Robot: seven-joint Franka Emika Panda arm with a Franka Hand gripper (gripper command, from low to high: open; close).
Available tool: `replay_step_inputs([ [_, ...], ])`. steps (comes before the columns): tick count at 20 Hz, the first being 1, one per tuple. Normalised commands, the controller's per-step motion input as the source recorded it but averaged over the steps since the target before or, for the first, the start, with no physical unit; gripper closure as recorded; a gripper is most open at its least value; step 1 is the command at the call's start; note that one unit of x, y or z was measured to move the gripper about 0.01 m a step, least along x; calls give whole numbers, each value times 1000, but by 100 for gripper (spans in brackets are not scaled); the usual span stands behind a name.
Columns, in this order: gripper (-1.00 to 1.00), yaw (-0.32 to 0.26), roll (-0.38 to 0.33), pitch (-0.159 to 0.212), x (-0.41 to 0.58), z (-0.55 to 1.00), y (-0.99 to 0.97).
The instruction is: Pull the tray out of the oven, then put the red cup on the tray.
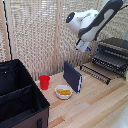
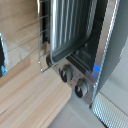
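So the dark metal barred tray sticks out of the black-and-silver toaster oven, just below the gripper, which is open. Small red plastic cup sits way off toward the exterior view's left on the bench.

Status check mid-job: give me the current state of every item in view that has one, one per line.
Black-and-silver toaster oven: door open, lowered flat in front.
Dark wire-bar tray: sticking partly out of the oven.
Small red plastic cup: upright on the table, not on the tray.
White bowl: upright, holding yellow pieces.
Dark-blue flat panel: standing upright.
Large black fabric case: open.
Gripper: open, holding nothing visible.
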Motion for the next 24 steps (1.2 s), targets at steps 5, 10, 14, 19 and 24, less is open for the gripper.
replay_step_inputs([
  [5,-100,-261,169,-40,0,425,229],
  [10,-100,-218,145,-136,2,407,377],
  [14,-100,-145,166,-192,86,264,474],
  [19,-100,-111,179,-213,138,193,526],
  [24,-100,-97,197,-212,137,110,561],
])
